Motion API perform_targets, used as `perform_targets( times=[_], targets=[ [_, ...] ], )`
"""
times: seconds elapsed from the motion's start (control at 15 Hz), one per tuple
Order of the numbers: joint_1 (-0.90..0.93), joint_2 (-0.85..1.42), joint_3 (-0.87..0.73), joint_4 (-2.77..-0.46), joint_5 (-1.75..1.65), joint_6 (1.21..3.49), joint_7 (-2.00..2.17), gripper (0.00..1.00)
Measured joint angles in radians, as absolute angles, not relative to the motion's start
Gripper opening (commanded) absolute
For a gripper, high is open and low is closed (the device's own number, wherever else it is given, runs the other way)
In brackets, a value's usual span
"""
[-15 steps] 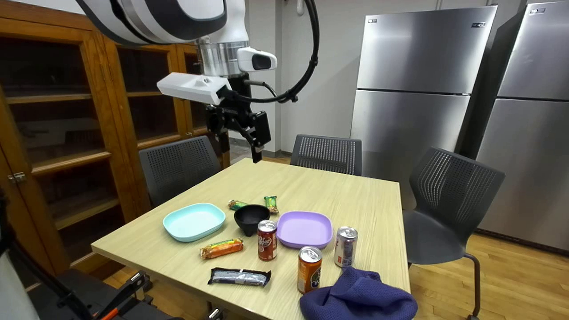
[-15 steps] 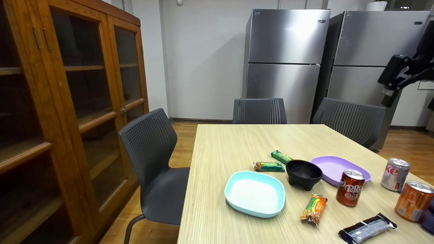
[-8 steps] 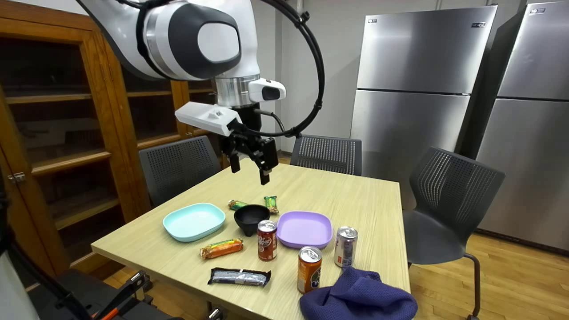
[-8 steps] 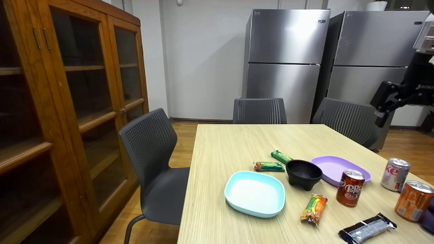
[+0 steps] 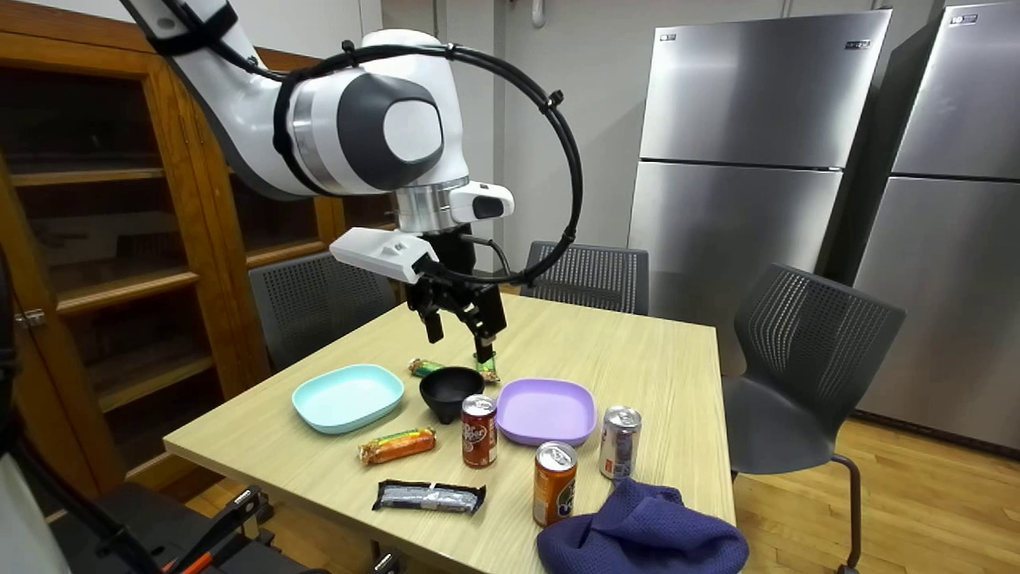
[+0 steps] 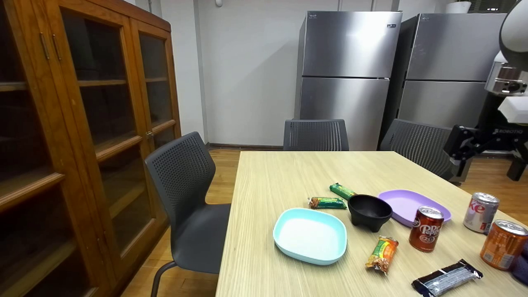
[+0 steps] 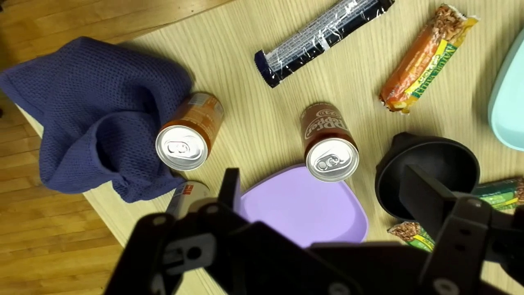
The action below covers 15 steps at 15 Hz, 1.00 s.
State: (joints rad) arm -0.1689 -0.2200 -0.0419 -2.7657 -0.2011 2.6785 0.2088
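The pale wood tabletop [image 5: 629, 343] bears a crumpled navy cloth [image 5: 645, 534] across one corner. Over the tabletop hangs the black tool [image 5: 459, 343], pointing down, its jaws spread wide with only air between them. In the wrist view they frame the purple plate [image 7: 305, 205], a smooth, shallow rounded square with a low raised rim, lying flat on the tabletop. The blue plate [image 6: 309, 235], pale aqua and much the same in form, lies apart from it. The bowl [image 6: 369, 211] is dull black and round, upright on stubby feet between the two plates, with the tool partly across it in the wrist view. The red can [image 6: 427, 231] just beside the purple plate, the orange can [image 5: 555, 488] right by the cloth and the silver can [image 6: 480, 214] near it all stand upright. Smallest are the black bar [image 5: 430, 497] near the tabletop's edge, the orange bar [image 5: 398, 446] near the blue plate, and two green bars [image 6: 328, 202] just beside the bowl.
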Motion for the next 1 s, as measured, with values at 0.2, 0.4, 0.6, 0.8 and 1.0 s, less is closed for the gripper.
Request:
perform_targets(
  times=[0.2, 0.4, 0.6, 0.8, 1.0],
  targets=[
    [-0.173, -0.212, -0.038, -2.759, -0.205, 2.68, 0.215, 1.0],
    [-0.173, -0.212, -0.038, -2.758, -0.205, 2.68, 0.215, 1.0],
    [-0.173, -0.201, -0.038, -2.759, -0.205, 2.679, 0.215, 1.0],
    [-0.173, -0.16, -0.037, -2.756, -0.205, 2.68, 0.229, 1.0],
    [-0.169, -0.104, -0.035, -2.743, -0.212, 2.686, 0.259, 1.0]
  ],
)
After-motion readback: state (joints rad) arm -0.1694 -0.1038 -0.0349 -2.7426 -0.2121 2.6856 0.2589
